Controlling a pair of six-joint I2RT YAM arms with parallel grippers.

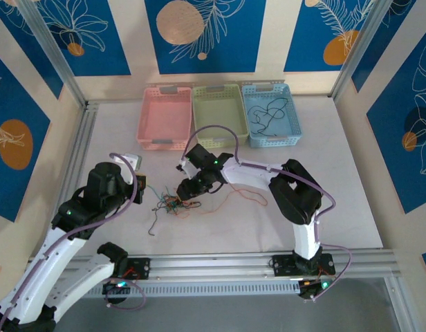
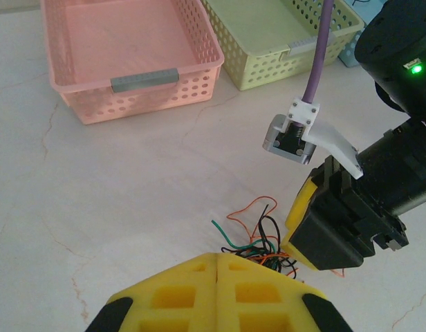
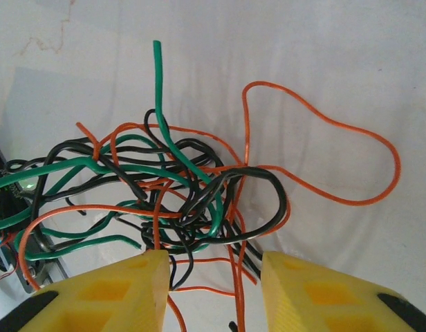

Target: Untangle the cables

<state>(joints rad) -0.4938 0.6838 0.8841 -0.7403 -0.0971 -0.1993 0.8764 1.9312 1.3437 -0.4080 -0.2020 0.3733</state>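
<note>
Closest to me is my right hand (image 3: 213, 266), its yellow fingers (image 3: 130, 290) about half wide and set on either side of the cables (image 3: 192, 187). I think it sits there so it can pinch one wire, but nothing looks pinched yet. Biggest is the pale counter (image 1: 351, 194), where the black, orange and green knot lies between both arms. At the back stand a pink basket (image 1: 164, 114), a green basket (image 1: 216, 114) and a blue basket (image 1: 275, 142). One black wire (image 1: 268, 114) lies in the blue one, so I guess freed wires go there. My left hand (image 2: 218, 261) is closed tight on nothing, raised well above the counter, off to the side of the knot.
</note>
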